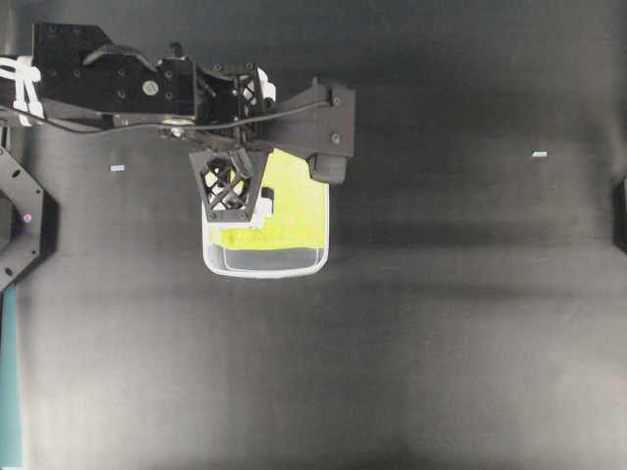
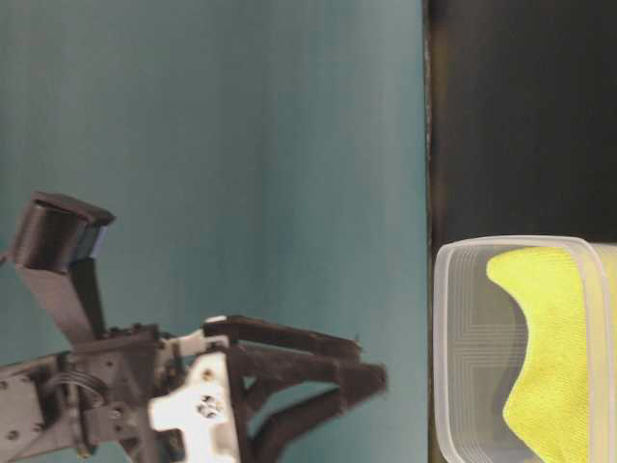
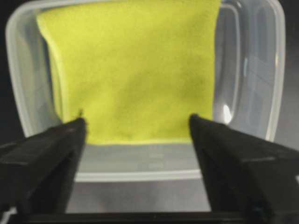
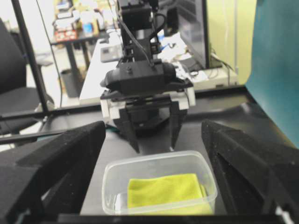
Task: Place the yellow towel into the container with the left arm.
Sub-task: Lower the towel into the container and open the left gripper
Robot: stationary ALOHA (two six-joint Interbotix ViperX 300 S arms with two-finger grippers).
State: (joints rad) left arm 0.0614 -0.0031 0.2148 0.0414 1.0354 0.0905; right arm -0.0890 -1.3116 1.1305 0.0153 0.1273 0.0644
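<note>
The yellow towel (image 1: 291, 208) lies folded inside the container (image 1: 265, 270), filling most of its floor; a strip of bare bottom shows at one end. My left gripper (image 1: 238, 142) hangs over the container's edge with its jaws open and nothing between them. In the left wrist view the fingers (image 3: 46, 156) stand wide on either side of the left gripper (image 3: 138, 120), above the towel (image 3: 135, 70) and the container rim (image 3: 140, 176). The right wrist view shows the towel (image 4: 163, 189) flat in the container (image 4: 112, 175), the left gripper (image 4: 155, 148) above its far rim, and my right gripper (image 4: 153, 125) open and empty.
Two small white tape marks (image 1: 118, 168) (image 1: 538, 154) lie on the black table. A black bracket (image 1: 20, 220) stands at the left edge. A teal backdrop (image 2: 241, 145) rises beside the table. Desks and monitors (image 4: 187, 28) stand beyond the far edge.
</note>
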